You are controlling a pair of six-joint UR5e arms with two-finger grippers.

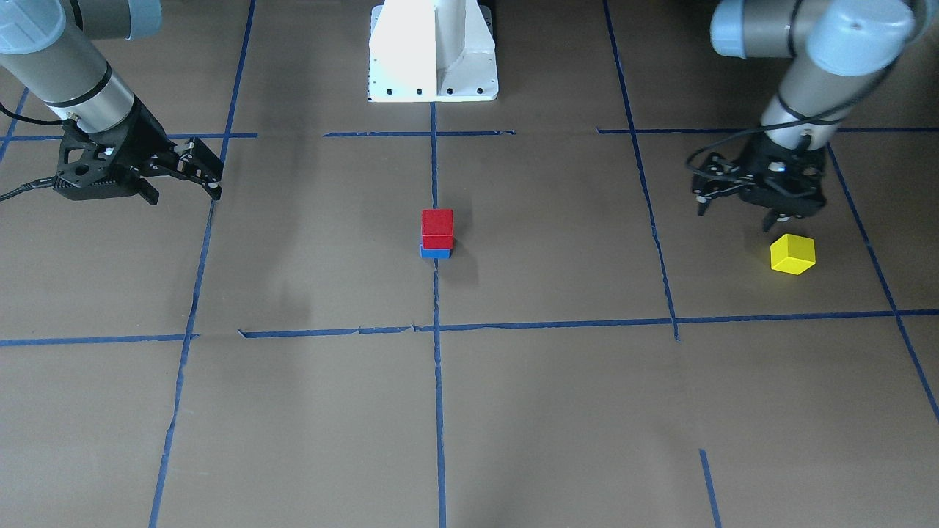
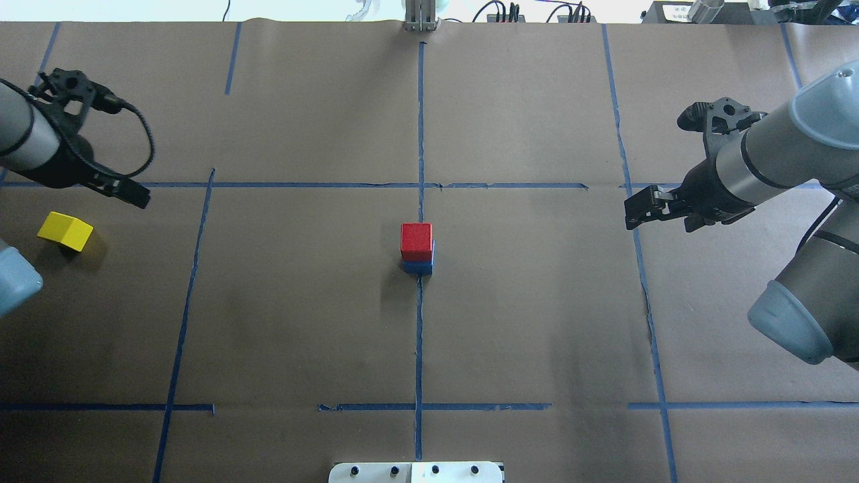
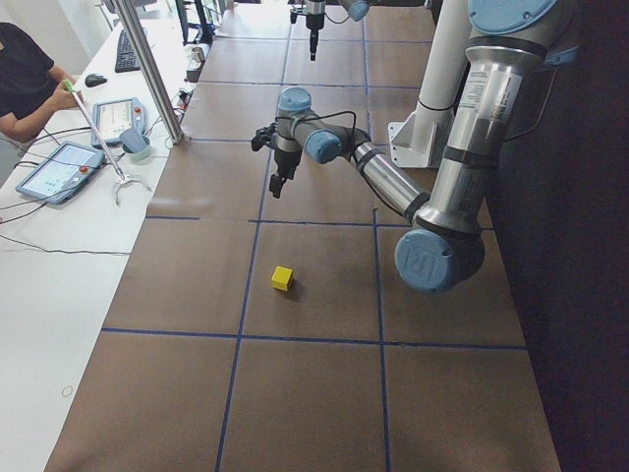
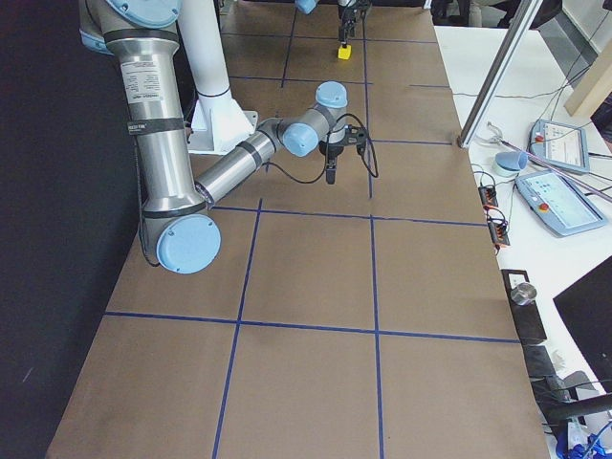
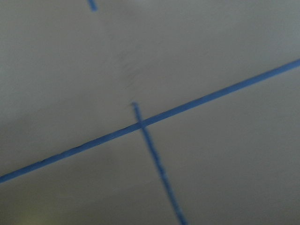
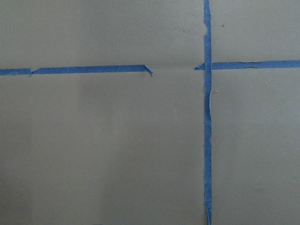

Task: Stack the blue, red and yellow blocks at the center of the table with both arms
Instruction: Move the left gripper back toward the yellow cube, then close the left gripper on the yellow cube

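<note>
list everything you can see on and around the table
table: 1, brown cover
tape lines: several, blue, a grid across the cover
blue block: 1, blue, centre, bottom of the stack
red block: 1, red, on top of the blue block
yellow block: 1, yellow, alone on the robot's left side
pedestal: 1, white, middle of the robot's edge
operator: 1, dark shirt, at the side desk
left gripper: 1, black, near the yellow block, holding nothing
right gripper: 1, black, open, empty, robot's right side
</note>
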